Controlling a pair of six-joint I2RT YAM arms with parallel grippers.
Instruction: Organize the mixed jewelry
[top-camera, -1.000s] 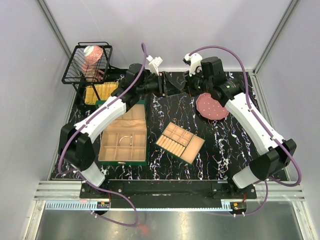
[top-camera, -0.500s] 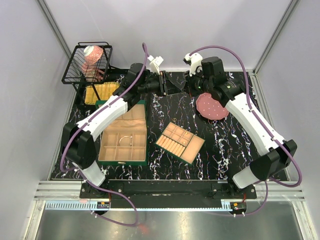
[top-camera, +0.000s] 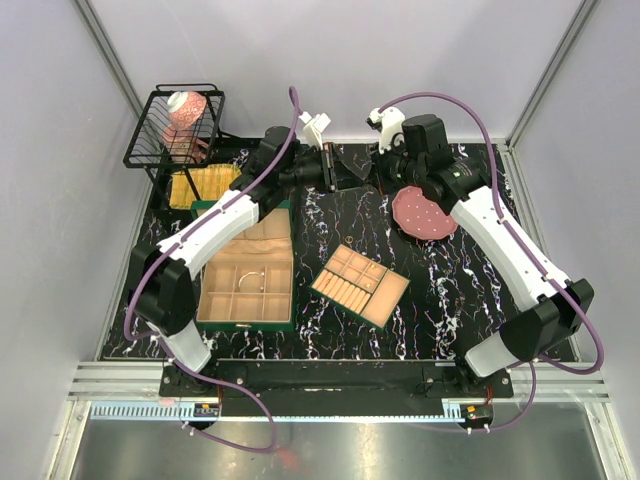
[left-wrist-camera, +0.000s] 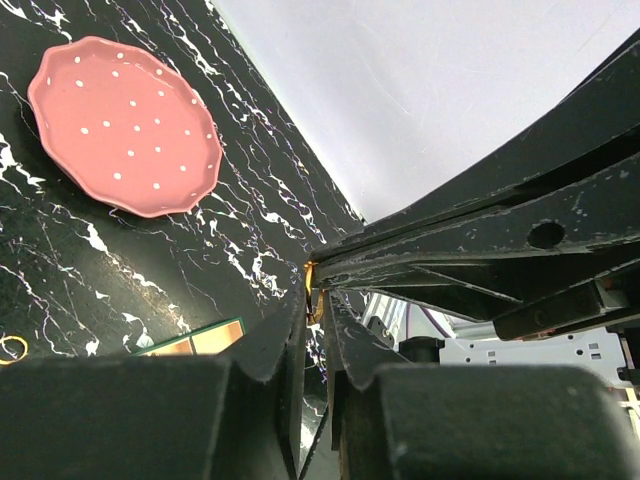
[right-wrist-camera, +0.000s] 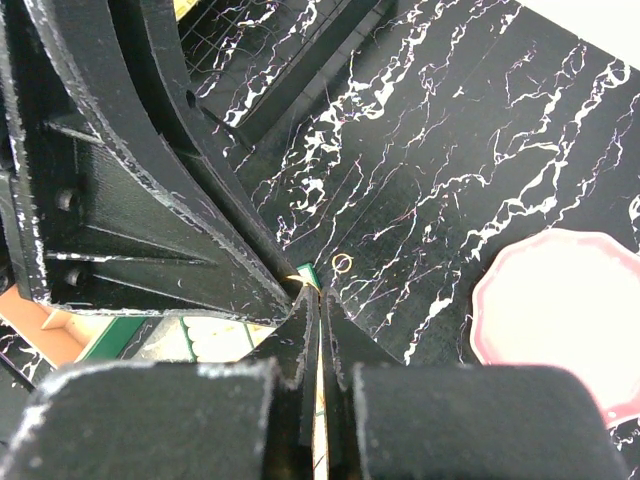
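At the back middle of the table my two grippers meet tip to tip. In the left wrist view a small gold jewelry piece (left-wrist-camera: 310, 283) sits at the tips of my left gripper (left-wrist-camera: 316, 300), whose jaws are closed to a thin slit on it. My right gripper (right-wrist-camera: 319, 292) is shut, with the same gold sliver (right-wrist-camera: 301, 279) at its tip. From above, the left gripper (top-camera: 350, 172) and right gripper (top-camera: 372, 172) touch ends. One loose gold ring (right-wrist-camera: 342, 263) lies on the black marbled table, and it shows at the left edge of the left wrist view.
The pink white-dotted plate (top-camera: 423, 213) lies right of the grippers. A green box with beige compartments (top-camera: 247, 282) stands open at front left, its loose tray (top-camera: 360, 285) beside it. A black wire basket (top-camera: 175, 125) holding a pink cup stands at back left.
My left gripper's jaws have narrowed onto the gold piece, and the left arm has edged right toward the right gripper. The right arm has hardly moved.
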